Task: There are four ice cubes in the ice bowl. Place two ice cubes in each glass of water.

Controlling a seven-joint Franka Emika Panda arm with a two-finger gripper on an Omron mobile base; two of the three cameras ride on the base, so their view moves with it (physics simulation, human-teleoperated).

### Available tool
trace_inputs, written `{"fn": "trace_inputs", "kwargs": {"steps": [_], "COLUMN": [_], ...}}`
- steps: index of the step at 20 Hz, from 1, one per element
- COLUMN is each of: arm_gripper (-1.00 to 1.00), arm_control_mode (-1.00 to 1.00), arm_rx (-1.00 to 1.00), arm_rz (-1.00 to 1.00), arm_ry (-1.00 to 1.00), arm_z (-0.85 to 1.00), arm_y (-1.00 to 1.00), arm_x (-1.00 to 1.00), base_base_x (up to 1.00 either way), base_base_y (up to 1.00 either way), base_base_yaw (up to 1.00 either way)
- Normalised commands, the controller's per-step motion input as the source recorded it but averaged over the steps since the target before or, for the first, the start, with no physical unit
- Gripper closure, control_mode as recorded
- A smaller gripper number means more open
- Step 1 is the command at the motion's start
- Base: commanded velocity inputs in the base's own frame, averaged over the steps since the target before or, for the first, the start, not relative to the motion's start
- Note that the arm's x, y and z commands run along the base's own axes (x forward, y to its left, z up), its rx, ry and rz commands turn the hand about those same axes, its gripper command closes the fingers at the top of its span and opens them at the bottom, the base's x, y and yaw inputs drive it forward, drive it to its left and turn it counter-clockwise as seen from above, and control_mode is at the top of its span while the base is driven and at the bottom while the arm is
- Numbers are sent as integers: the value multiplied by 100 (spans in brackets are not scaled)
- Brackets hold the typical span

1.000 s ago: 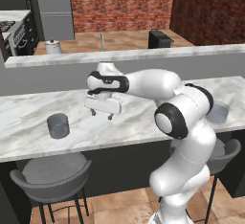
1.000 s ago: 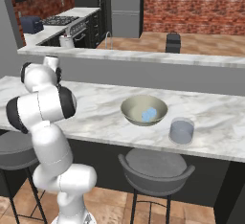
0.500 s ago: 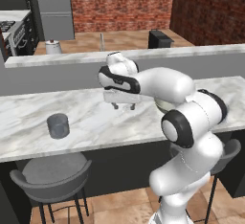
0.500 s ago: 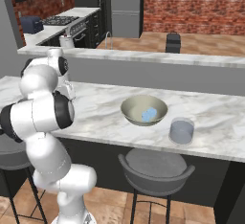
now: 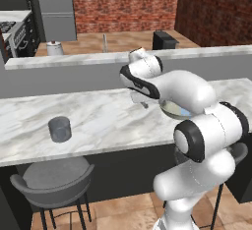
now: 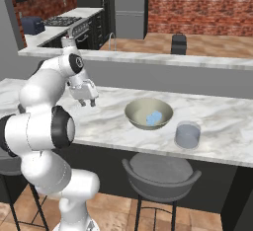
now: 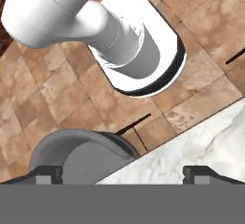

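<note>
The two-finger gripper (image 6: 87,102) hangs wide open and empty at left centre of the right base view, above the marble counter (image 6: 113,106). At centre sits the wide grey-beige ice bowl (image 6: 148,113) holding pale-blue ice cubes (image 6: 153,118); a translucent grey-blue glass (image 6: 188,134) stands just lower right.

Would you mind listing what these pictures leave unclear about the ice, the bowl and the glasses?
- Ice cubes: right base view shows a pale-blue cluster in the ice bowl; too small to count.
- Ice bowl, left base view: mostly hidden behind the arm.
- Water level in the glasses: walls too murky in both base views.
- Gripper: open, nothing between its tips.
</note>
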Motion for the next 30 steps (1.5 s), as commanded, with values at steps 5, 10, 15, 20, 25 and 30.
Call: {"fn": "trace_inputs", "kwargs": {"steps": [5, 10, 15, 20, 25, 30], "arm_gripper": [-100, -100, -100, -100, -100, -100], "arm_control_mode": [-100, -100, -100, -100, -100, -100], "arm_rx": [-1, 8, 21, 25, 17, 2], "arm_rz": [16, 18, 6, -4, 0, 0], "arm_ry": [0, 0, -1, 0, 0, 0], "arm_z": [19, 27, 7, 0, 0, -7], "arm_y": [-100, -99, -89, -68, -36, 2], "arm_x": [-58, -35, -8, 4, 24, 34], "base_base_x": [0, 0, 0, 0, 0, 0], "base_base_y": [0, 0, 0, 0, 0, 0], "base_base_yaw": [0, 0, 0, 0, 0, 0]}}
